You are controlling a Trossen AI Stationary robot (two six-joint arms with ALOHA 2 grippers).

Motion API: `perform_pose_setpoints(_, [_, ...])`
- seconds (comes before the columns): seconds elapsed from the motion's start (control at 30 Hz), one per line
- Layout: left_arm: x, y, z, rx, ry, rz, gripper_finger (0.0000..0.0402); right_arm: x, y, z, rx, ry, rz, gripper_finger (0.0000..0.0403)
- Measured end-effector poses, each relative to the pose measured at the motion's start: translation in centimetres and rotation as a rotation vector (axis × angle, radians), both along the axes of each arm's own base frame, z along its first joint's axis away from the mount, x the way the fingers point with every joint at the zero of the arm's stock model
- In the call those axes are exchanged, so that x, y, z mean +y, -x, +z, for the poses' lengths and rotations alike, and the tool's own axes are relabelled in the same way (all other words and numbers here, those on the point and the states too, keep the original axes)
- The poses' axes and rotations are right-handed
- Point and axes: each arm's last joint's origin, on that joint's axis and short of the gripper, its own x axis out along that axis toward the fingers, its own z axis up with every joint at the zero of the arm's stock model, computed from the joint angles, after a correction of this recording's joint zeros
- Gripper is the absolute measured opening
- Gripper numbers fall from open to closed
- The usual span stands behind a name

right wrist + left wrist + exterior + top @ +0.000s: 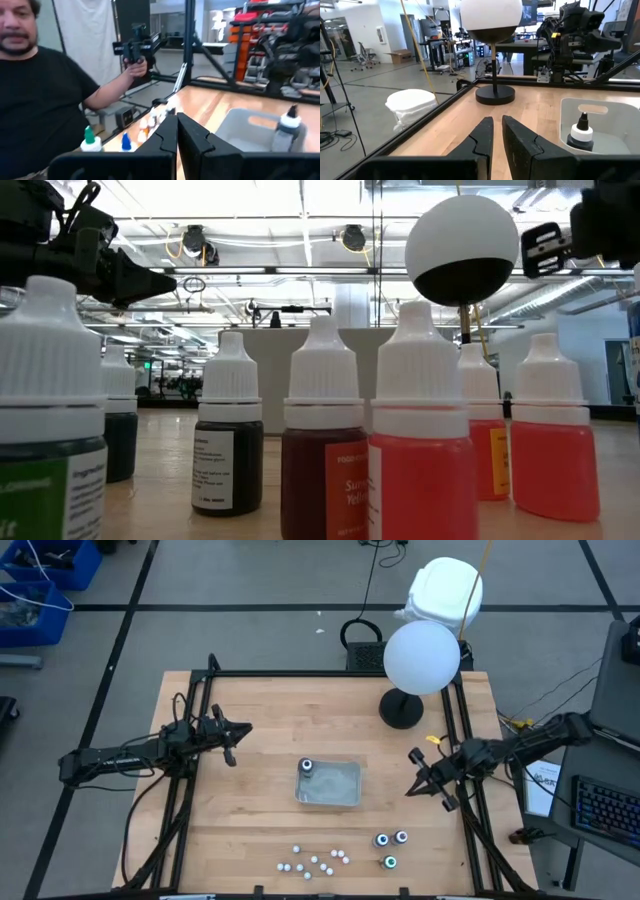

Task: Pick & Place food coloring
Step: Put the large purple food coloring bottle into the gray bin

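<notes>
A grey tray (340,790) lies at the table's middle. One food coloring bottle (306,767) stands upright in its far left corner; it also shows in the left wrist view (581,134) and the right wrist view (288,122). Three more food coloring bottles (390,845) stand on the table near the front, right of the tray. My left gripper (232,740) hovers left of the tray, slightly open and empty (497,125). My right gripper (415,778) hovers right of the tray, shut and empty (176,122).
A lamp with a white globe (421,657) stands on a dark base (401,708) at the far right. Several small white-capped dropper bottles (312,860) stand by the front edge, close before the low camera (420,440). A person (45,95) is by the table's front edge holding a dark device.
</notes>
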Motion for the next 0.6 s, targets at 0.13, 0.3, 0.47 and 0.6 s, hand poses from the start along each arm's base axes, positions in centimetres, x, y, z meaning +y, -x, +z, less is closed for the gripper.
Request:
perform_pose_setpoints(0.13, [0.0,0.0,0.0,-0.001,0.001,0.000,0.0047,0.4,0.2,-0.3,-0.021,-0.005,0.073,0.0000])
perform_pose_setpoints(0.3, [0.0,0.0,0.0,-0.001,0.003,-0.001,0.0047,1.0,0.5,-0.4,-0.030,-0.004,0.122,0.0000])
perform_pose_setpoints(0.47, [0.0,0.0,0.0,-0.003,0.014,-0.001,0.0047,1.2,0.6,-0.4,-0.033,0.012,0.136,0.0000])
perform_pose_setpoints(0.6, [0.0,0.0,0.0,-0.001,0.017,-0.001,0.0047,1.2,0.6,-0.4,-0.032,0.011,0.135,0.0000])
